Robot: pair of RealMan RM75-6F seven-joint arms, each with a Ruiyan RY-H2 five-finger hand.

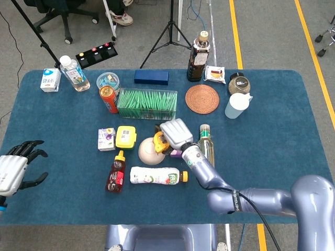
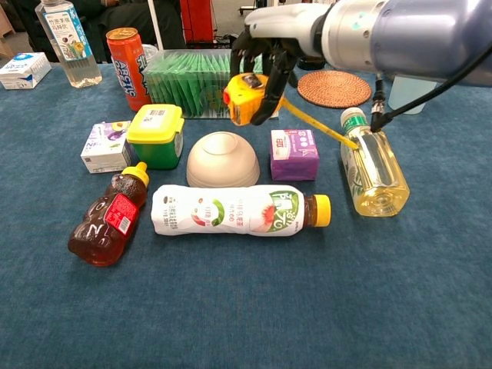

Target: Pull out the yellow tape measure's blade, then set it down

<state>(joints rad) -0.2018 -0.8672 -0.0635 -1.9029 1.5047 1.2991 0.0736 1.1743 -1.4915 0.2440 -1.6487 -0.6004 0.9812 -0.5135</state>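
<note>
Chest view: one tape measure (image 2: 247, 98) aloft

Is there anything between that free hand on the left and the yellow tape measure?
Yes. The left hand is at the table's edge, while the right hand holds the tape measure above the upturned bowl. The honey bottle and green container lie between.

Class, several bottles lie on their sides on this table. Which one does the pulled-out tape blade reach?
The clear bottle with the green cap, holding pale yellow liquid, right of the purple box; the blade's tip ends at its neck.
</note>
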